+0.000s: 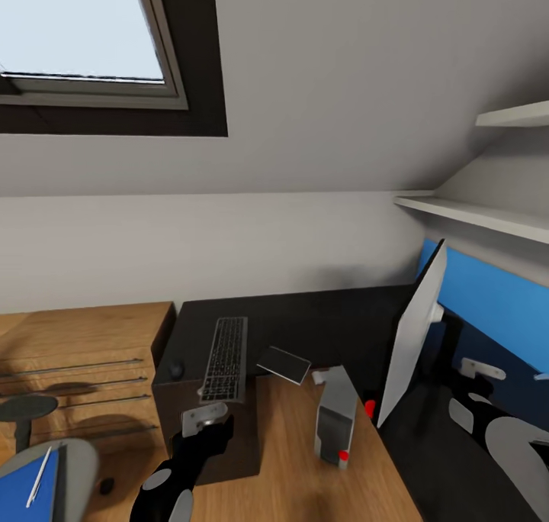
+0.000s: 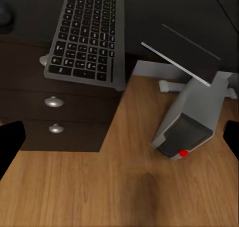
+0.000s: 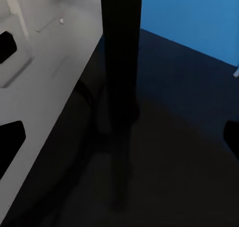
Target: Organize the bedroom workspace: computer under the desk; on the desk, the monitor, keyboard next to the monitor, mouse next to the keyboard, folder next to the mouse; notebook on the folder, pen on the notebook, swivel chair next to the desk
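The black-topped desk (image 1: 320, 323) carries the keyboard (image 1: 225, 358), whose near end overhangs the drawer unit, and a small dark mouse (image 1: 177, 369) beside it. Edge-on at the right stands the monitor (image 1: 415, 331). The grey computer (image 1: 335, 415) stands on the wood floor in the desk's inner corner. At bottom left, the swivel chair (image 1: 72, 457) holds a blue folder (image 1: 19, 490) with the white pen (image 1: 38, 467) on it. My left gripper (image 1: 206, 419) hovers open and empty before the keyboard (image 2: 87, 35) and computer (image 2: 191, 120). My right gripper (image 1: 479, 371) is open behind the monitor (image 3: 45, 87).
A dark flat slab (image 1: 284, 363) sticks out from the desk edge above the computer; I cannot tell what it is. A light wooden dresser (image 1: 76, 354) stands left of the desk. White shelves (image 1: 488, 217) hang above the blue back panel (image 1: 496, 301). Drawer knobs (image 2: 54, 101) face me.
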Tool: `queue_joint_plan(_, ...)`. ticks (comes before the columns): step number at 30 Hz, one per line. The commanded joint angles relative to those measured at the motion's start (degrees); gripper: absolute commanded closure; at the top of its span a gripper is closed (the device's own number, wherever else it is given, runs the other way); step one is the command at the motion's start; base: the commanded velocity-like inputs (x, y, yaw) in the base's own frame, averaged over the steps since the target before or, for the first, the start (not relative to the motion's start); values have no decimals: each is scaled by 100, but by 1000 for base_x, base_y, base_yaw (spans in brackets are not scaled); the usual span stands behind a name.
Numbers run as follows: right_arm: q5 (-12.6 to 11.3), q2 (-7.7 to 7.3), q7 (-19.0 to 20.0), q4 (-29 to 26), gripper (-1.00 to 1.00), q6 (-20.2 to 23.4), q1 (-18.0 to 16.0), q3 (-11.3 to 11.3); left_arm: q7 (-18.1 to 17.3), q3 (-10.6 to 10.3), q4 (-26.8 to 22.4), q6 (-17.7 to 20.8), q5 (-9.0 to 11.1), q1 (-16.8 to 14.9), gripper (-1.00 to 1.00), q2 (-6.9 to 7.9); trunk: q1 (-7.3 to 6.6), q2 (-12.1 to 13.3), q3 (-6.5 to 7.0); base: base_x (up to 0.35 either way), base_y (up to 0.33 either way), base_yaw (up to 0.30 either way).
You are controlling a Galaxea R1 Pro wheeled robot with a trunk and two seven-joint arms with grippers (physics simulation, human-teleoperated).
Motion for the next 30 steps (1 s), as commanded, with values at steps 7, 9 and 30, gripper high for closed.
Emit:
queue_joint_plan(7, 20, -5, 9, 7, -100, -38, -7, -30, 54, -124, 4, 24, 57, -5, -100, 1, 3, -9, -11, 105, -75, 0)
queue_joint_plan(9, 20, -5, 9, 6, -100, -42, -7, -27, 57, -127, 4, 19, 55, -5, -100, 1, 3, -9, -11, 191, -8, 0)
queue_joint_plan(30, 29, -13, 9, 6, -100, -73, -7, -25, 58, -129, 4, 1, 60, -5, -100, 1, 3, -9, -11, 72, -46, 0)
